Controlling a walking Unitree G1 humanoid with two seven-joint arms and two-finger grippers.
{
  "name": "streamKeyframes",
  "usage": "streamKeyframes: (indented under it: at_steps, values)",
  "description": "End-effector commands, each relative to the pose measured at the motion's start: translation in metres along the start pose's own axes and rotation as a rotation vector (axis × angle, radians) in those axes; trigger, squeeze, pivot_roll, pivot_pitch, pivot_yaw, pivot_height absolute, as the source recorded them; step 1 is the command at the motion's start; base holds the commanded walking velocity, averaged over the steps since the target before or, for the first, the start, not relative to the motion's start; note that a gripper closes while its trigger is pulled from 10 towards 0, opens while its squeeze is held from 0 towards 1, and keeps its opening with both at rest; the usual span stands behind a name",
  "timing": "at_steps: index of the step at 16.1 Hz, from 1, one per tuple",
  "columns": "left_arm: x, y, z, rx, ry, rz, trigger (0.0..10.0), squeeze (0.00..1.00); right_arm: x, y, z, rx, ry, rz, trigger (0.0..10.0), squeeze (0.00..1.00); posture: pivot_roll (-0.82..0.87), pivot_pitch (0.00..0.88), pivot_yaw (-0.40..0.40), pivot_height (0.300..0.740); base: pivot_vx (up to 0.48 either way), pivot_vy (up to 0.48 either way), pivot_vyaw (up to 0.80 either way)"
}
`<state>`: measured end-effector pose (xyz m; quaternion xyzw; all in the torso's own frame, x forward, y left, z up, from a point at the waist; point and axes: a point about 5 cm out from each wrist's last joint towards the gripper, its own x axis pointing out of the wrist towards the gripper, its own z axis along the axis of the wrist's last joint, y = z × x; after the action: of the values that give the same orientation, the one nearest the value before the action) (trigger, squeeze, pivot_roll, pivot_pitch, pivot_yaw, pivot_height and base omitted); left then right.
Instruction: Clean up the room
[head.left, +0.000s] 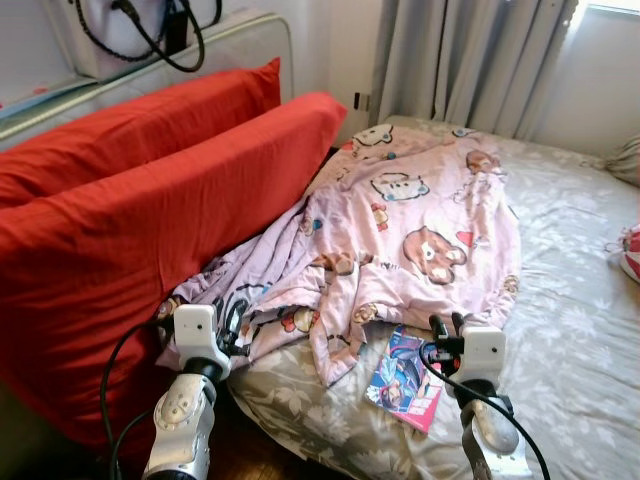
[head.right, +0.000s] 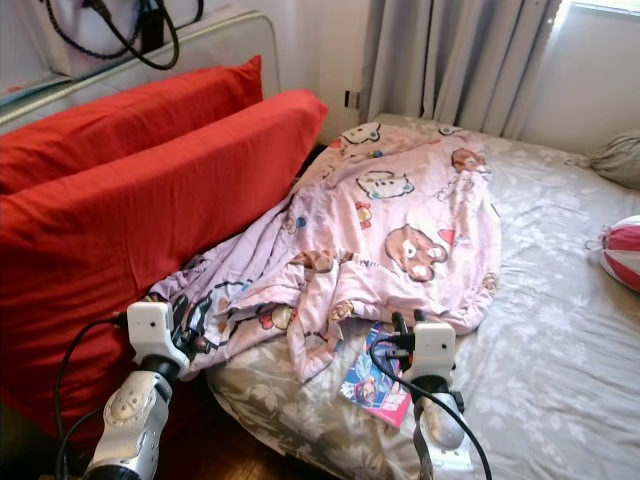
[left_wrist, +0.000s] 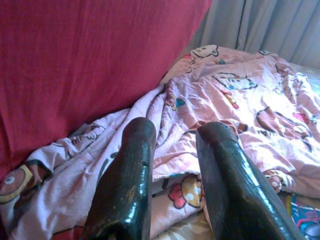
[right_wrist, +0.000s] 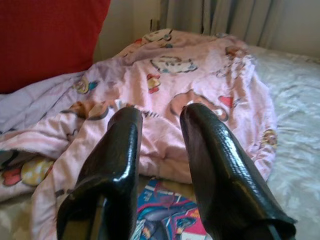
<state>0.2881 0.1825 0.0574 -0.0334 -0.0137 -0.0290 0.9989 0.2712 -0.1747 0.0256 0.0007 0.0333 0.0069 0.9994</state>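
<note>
A crumpled pink blanket with cartoon bears (head.left: 400, 225) lies spread over the grey bed (head.left: 570, 330). A colourful magazine (head.left: 405, 380) lies on the sheet at the blanket's near edge. My left gripper (left_wrist: 175, 137) is open and empty, raised at the bed's near corner, facing the blanket's folds by the red cushions. My right gripper (right_wrist: 160, 115) is open too, well above the magazine (right_wrist: 165, 215) and short of the blanket (right_wrist: 200, 80).
Two big red cushions (head.left: 150, 220) lean against the bed's left side. A red-and-white striped thing (head.right: 622, 252) lies at the bed's right edge. Grey curtains (head.left: 470, 60) hang behind. A white headboard with a bag (head.left: 150, 40) stands at back left.
</note>
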Motion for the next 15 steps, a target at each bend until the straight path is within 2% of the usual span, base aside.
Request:
streamKeyframes:
  at_steps: [1,3,8,11,15]
  values:
    - [-0.004,0.0,-0.002,-0.02,0.016,0.011,10.0,0.0,-0.001,-0.001,0.003,0.009,-0.014,-0.007,10.0,0.0,-0.03,0.0,-0.019,0.74,0.0,0.0,0.0]
    - [-0.01,0.002,-0.002,-0.02,0.027,0.018,10.0,0.0,0.002,0.002,0.011,0.016,-0.037,-0.003,10.0,0.0,-0.02,0.0,-0.024,0.74,0.0,0.0,0.0]
    - [-0.006,0.003,0.001,-0.003,0.036,0.008,10.0,0.0,0.008,0.003,0.016,0.019,-0.029,-0.036,10.0,0.0,-0.02,0.0,-0.017,0.735,0.0,0.0,0.0]
    - [-0.005,0.009,0.003,-0.004,0.04,0.014,10.0,0.0,0.004,0.002,0.013,0.021,-0.01,-0.047,10.0,0.0,-0.02,0.0,-0.012,0.705,0.0,0.0,0.0]
    - [-0.002,0.012,0.004,-0.001,0.043,0.013,10.0,0.0,0.004,0.001,0.014,0.025,-0.022,-0.049,10.0,0.0,-0.02,0.0,-0.007,0.705,0.0,0.0,0.0]
